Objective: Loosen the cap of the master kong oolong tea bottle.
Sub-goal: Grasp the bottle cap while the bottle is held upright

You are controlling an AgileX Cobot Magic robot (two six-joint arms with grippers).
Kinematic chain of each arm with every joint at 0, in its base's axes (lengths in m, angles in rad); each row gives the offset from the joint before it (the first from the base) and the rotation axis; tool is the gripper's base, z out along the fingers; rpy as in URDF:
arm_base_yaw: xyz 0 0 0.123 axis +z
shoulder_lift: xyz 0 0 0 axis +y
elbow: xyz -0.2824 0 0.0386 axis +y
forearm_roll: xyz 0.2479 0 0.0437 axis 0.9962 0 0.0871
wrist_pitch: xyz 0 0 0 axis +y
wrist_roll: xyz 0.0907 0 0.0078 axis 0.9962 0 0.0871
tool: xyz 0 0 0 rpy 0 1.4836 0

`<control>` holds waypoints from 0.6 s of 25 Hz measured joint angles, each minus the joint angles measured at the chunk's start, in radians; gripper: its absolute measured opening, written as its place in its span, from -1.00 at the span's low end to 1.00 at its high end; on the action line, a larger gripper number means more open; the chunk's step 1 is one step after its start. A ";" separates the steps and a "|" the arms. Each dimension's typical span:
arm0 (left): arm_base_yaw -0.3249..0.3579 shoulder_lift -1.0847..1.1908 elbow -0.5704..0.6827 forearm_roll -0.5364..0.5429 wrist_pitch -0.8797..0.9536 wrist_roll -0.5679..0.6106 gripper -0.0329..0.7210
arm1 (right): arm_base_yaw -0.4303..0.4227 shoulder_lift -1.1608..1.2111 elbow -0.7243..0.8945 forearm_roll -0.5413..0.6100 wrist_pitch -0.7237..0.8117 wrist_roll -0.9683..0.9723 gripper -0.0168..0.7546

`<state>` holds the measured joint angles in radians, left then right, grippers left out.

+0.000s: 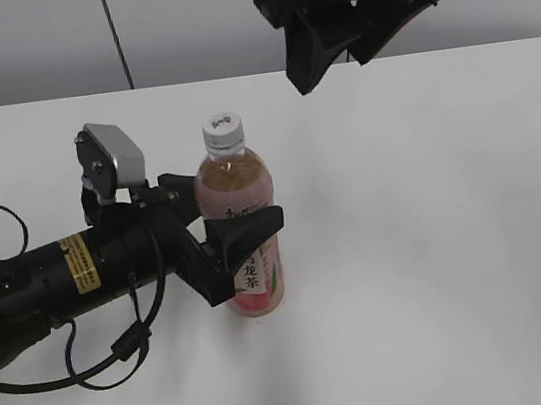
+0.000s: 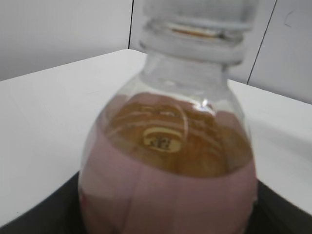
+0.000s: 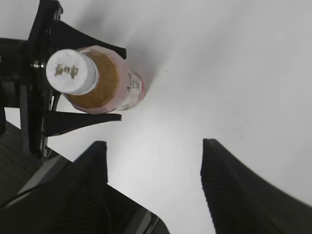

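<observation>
We see the bottle upright on the white bench, its body clamped between the jaws of the left end effector, the cap on top, while the right end effector hangs wide apart above the bottle.

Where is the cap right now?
Exterior view: the cap sits on the upright bottle, left of centre, above the left hand fingers; the open right hand hovers upper right.
</observation>
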<state>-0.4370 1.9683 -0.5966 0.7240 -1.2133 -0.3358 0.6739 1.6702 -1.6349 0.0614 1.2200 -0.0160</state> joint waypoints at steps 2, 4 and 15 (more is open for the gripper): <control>0.000 0.000 0.000 0.000 0.000 0.000 0.29 | 0.000 0.003 -0.009 0.000 0.001 0.068 0.23; 0.000 0.000 0.000 0.000 0.000 0.000 0.29 | 0.000 0.014 -0.036 0.005 0.002 0.136 0.23; 0.000 0.000 0.000 0.000 0.000 0.000 0.29 | 0.001 0.147 -0.167 0.121 0.002 0.191 0.23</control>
<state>-0.4370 1.9683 -0.5966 0.7240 -1.2133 -0.3358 0.6749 1.8170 -1.8017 0.1822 1.2221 0.1747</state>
